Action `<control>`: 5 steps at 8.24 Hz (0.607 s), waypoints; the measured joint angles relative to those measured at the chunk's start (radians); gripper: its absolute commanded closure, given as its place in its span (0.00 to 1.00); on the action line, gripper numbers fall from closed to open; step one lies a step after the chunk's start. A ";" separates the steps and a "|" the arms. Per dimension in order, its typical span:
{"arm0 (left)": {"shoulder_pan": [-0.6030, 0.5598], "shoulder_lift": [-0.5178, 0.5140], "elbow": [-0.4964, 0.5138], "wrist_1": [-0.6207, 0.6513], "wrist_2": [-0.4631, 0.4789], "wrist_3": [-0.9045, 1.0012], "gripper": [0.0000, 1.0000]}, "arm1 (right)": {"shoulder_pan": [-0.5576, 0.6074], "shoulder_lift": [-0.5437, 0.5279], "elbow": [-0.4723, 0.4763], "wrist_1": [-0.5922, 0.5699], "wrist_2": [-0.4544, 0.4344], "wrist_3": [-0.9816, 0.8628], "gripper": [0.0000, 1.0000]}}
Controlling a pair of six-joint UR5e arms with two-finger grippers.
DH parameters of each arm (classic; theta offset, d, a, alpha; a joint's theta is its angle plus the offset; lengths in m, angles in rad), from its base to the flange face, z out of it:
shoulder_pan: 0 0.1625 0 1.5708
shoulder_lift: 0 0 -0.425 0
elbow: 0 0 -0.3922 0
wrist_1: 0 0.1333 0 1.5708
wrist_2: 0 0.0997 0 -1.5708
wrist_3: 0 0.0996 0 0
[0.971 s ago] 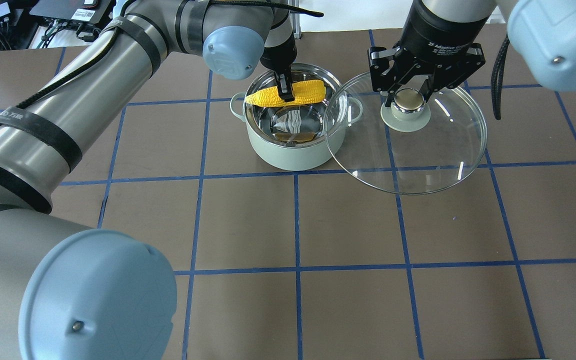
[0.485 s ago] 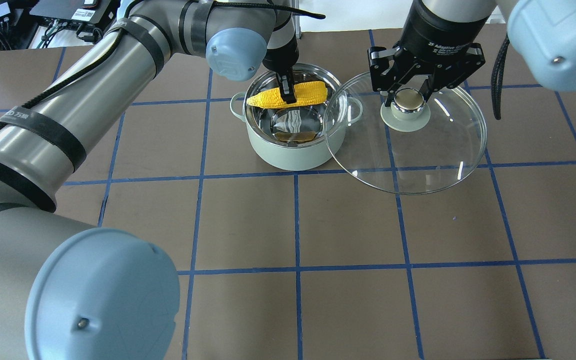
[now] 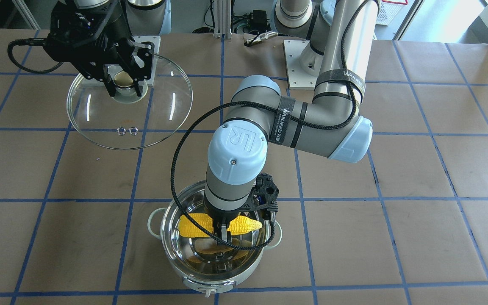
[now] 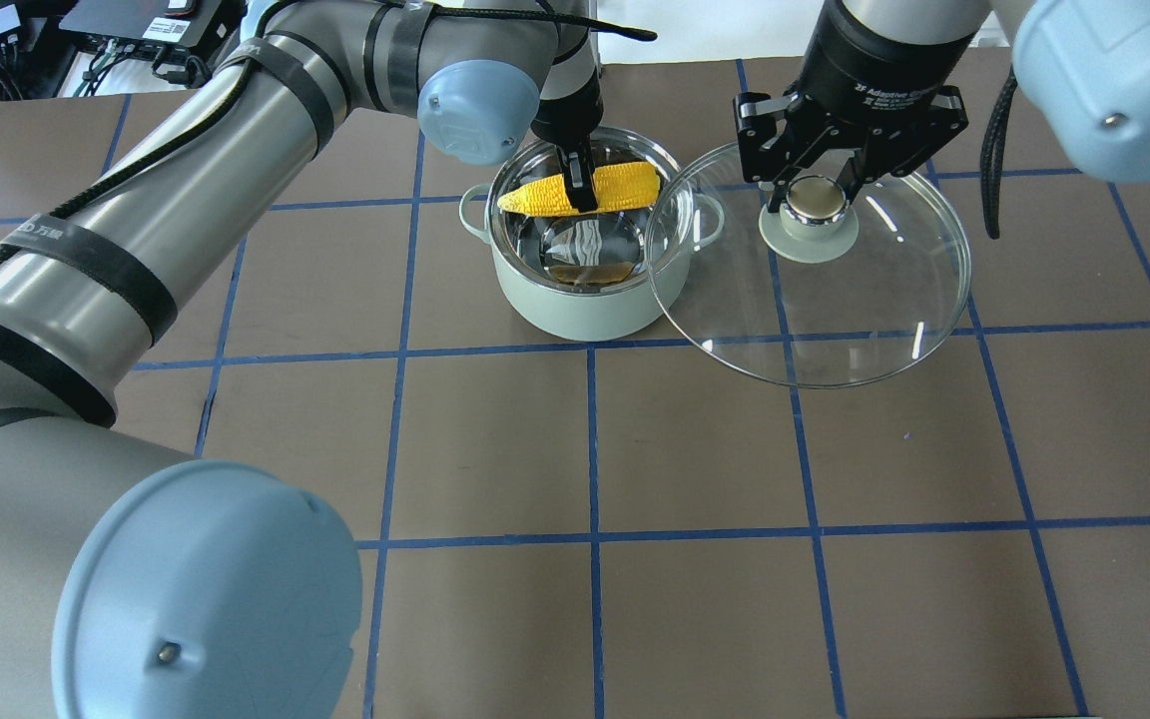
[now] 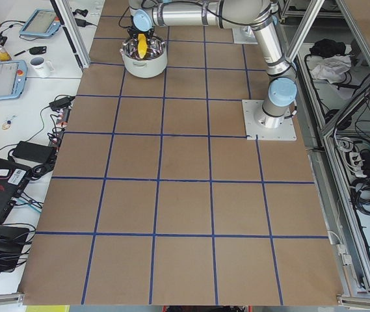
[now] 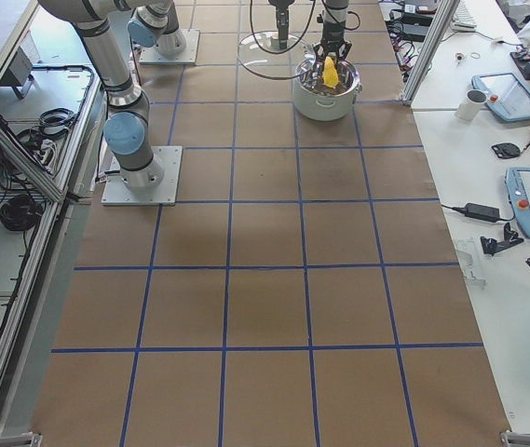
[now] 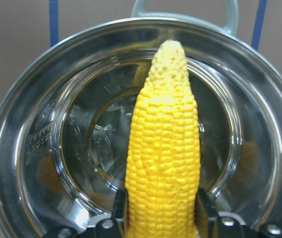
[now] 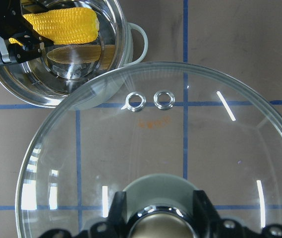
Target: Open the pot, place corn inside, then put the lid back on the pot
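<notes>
Left gripper [image 4: 583, 196], clamped on the corn [image 4: 627, 186] over the open pot [image 4: 585, 312], must lower and release; right gripper [image 4: 814, 203] grips the lid [image 4: 835, 330].

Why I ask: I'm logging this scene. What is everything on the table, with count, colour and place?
round mint-green steel-lined pot: one, pale mint outside, shiny inside; standing on the table, uncovered.
bright yellow toy corn cob: one, yellow; held over the pot's interior.
round clear glass domed lid: one, clear with a pale green knob; held beside the pot, on the robot's right.
brown table: one, brown with blue grid lines.
left end effector: one, black; shut on the corn cob.
right end effector: one, black; shut on the lid's knob.
</notes>
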 measured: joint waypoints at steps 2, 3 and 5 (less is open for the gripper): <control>-0.001 0.001 0.000 0.044 0.005 0.001 0.00 | 0.000 0.000 0.000 -0.001 0.001 0.000 0.88; -0.001 0.002 0.000 0.060 0.008 0.001 0.00 | 0.000 0.000 0.000 -0.003 0.000 0.000 0.88; -0.001 0.004 0.000 0.072 0.008 0.005 0.00 | 0.000 0.000 0.000 -0.005 0.001 0.000 0.88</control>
